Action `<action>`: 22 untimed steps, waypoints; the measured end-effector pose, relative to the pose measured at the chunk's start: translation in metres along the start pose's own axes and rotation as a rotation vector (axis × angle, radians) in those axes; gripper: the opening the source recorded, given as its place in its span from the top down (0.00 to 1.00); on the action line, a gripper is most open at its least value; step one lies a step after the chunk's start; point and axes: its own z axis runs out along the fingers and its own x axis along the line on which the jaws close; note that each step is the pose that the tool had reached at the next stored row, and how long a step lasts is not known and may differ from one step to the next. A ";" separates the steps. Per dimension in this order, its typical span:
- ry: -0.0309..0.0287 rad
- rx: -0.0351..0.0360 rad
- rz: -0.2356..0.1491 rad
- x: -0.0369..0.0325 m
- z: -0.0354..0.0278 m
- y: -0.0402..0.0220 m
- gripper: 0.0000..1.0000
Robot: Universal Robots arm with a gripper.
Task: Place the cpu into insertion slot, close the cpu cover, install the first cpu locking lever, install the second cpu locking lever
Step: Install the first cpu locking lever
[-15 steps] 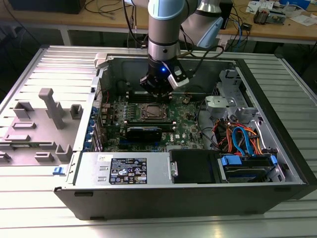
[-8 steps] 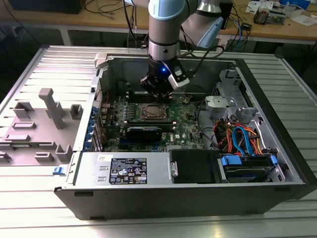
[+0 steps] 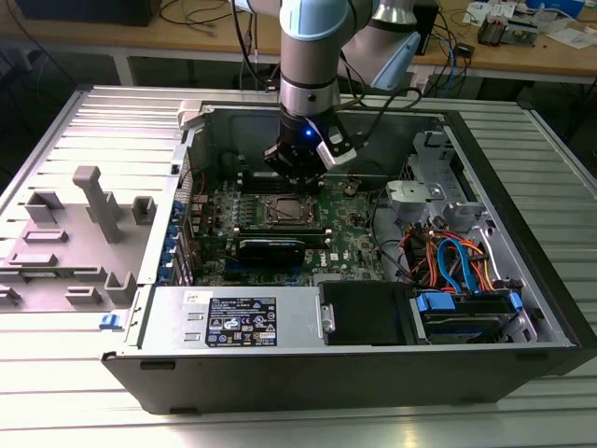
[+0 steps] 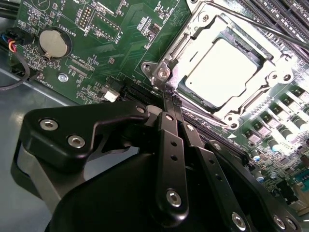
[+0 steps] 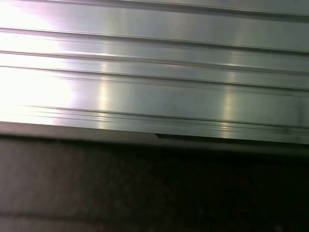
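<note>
With its closed, empty tool (image 4: 170, 99) poised at the thin, stiff cpu cover (image 4: 193, 43), the arm hovers over the fragile seated cpu (image 4: 223, 72).

the exterior view is unevenly lit, with pale glare on the ribbed desk (image 3: 84, 121) and deep shade inside the computer case (image 3: 522, 280). in the second wrist view the cpu (image 4: 223, 71) is washed out by reflected light, while the gripper (image 4: 170, 104) is dark.
</note>
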 end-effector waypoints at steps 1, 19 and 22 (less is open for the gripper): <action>-0.0002 0.0000 0.000 0.0000 0.0000 0.0000 0.89; -0.0077 0.0011 0.000 0.0007 -0.0021 -0.0001 0.89; -0.0076 0.0011 0.000 0.0013 -0.0021 0.0000 0.89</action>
